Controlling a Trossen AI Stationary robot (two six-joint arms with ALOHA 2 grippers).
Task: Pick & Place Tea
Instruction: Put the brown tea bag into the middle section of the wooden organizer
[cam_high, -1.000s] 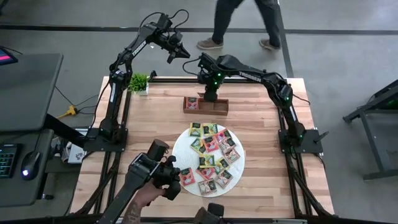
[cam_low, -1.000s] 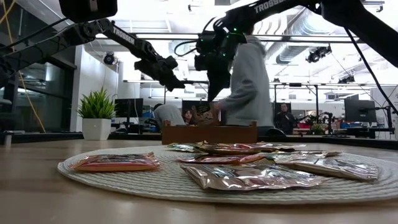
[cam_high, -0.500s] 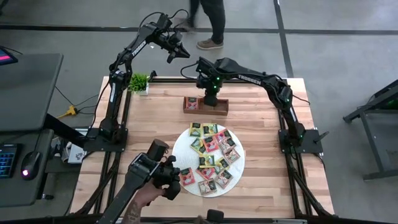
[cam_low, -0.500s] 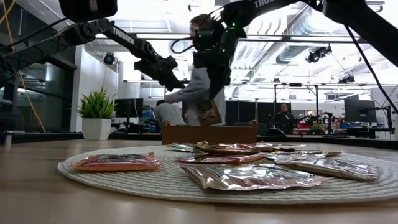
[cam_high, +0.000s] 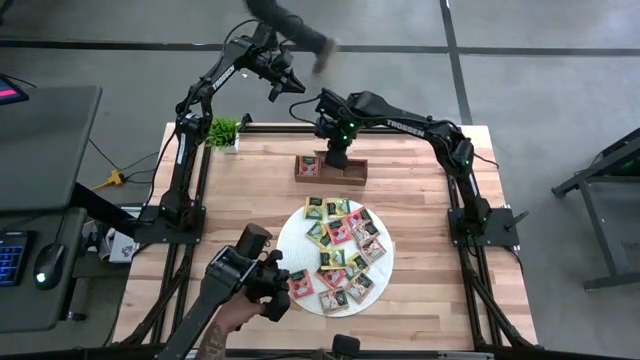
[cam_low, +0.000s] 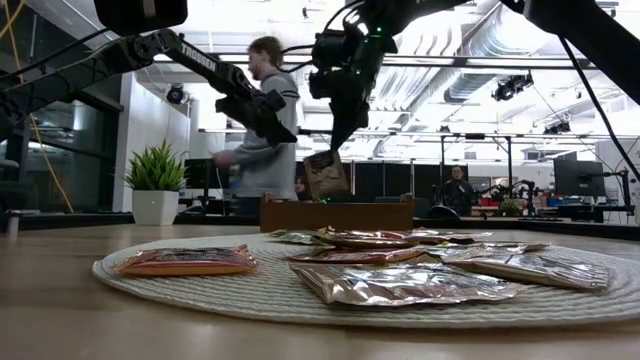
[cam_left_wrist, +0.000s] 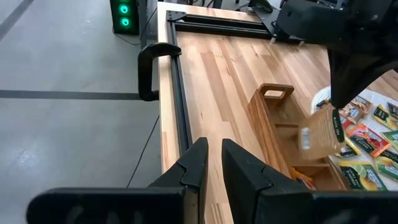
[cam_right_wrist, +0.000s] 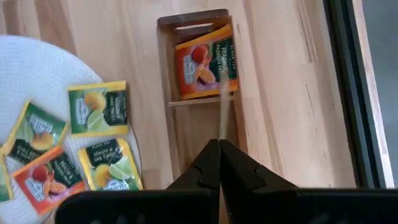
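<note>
Several tea packets (cam_high: 340, 250) in red, green and yellow lie flat on the round white mat (cam_high: 290, 235). At the table's far side stands the wooden tray (cam_low: 335, 213), and one orange-and-green packet (cam_right_wrist: 205, 62) lies in an end compartment. My right gripper (cam_low: 333, 148) hangs over the tray, shut on a brownish tea packet (cam_low: 325, 177). My left gripper (cam_high: 280, 85) waits high beyond the table's far edge, a little left of its middle. Its fingers (cam_left_wrist: 199, 163) are all but together, with nothing between them. My right gripper pinches the packet by its upper edge (cam_low: 328, 158) between the two fingers. The fingers come from above and point steeply down. The packet hangs below them on edge, seen as a thin line (cam_right_wrist: 222, 118) in the right wrist view, clear of the tray's rim.
A small potted plant (cam_high: 222, 132) stands at the far left corner. A person's hand holds a dark device (cam_high: 250, 285) over the near left part of the table. Another person (cam_low: 262, 130) walks past beyond the far edge. Bare wood (cam_high: 430, 200) lies to the right of the mat.
My right gripper has risen a little above the tray, still shut on the packet. The packet now hangs clear of the tray's rim. The person behind the table has walked toward the left.
</note>
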